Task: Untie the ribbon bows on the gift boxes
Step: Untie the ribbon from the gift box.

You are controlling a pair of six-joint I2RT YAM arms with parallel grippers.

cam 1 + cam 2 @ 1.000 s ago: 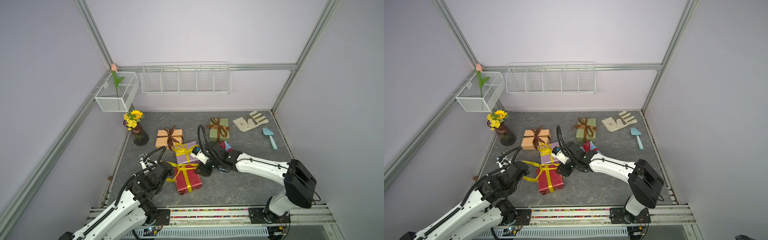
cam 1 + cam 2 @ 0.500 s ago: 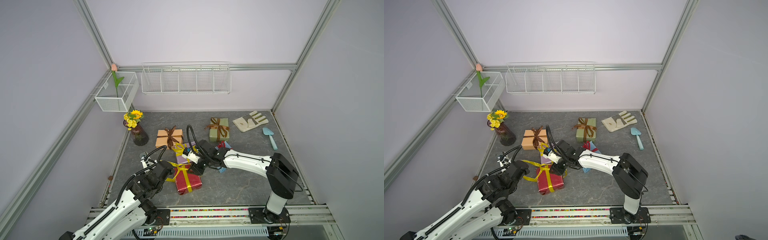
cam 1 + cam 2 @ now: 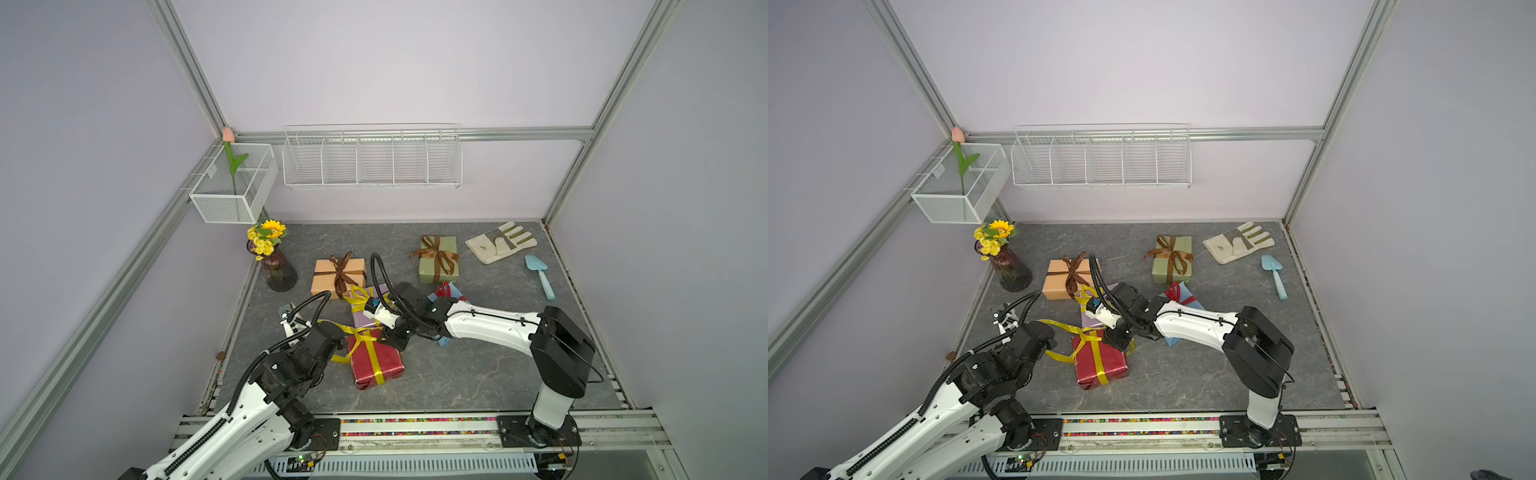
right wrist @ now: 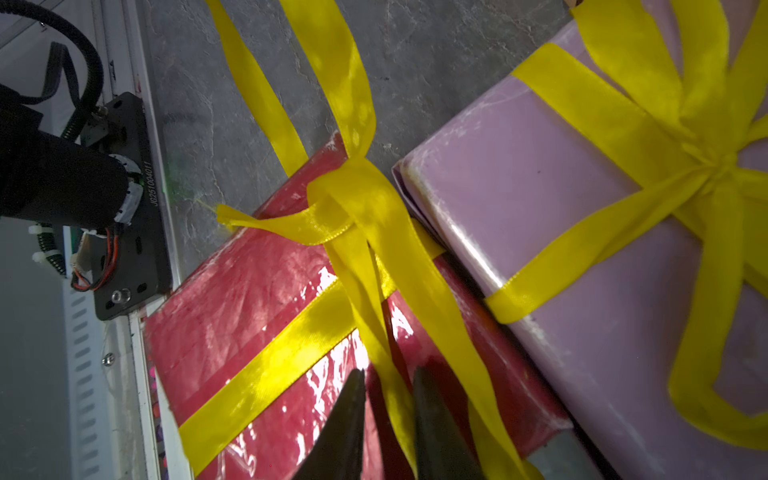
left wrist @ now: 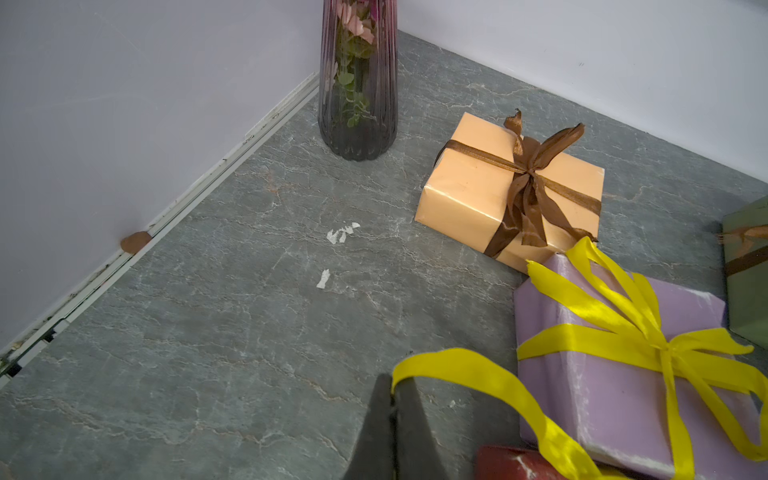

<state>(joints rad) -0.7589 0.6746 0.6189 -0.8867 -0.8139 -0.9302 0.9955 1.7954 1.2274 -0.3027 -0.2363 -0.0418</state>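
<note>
Now 5 boxes (image 3: 386,365) (image 3: 361,325) (image 3: 328,279) (image 3: 448,270) (image 3: 444,341) w/ 5 ribbons (image 3: 370,345) (image 3: 359,293) (image 3: 341,270) (image 3: 436,255) (image 3: 445,289), 2 pincers (image 5: 391,415) (image 4: 388,415)

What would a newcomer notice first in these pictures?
The bright yellow ribbon on the shiny red box stands out, near the front middle of the table. The left tool pinches one loose end of it, and the right tool straddles another strand. The lilac box with its tied yellow bow touches the red one.
</note>
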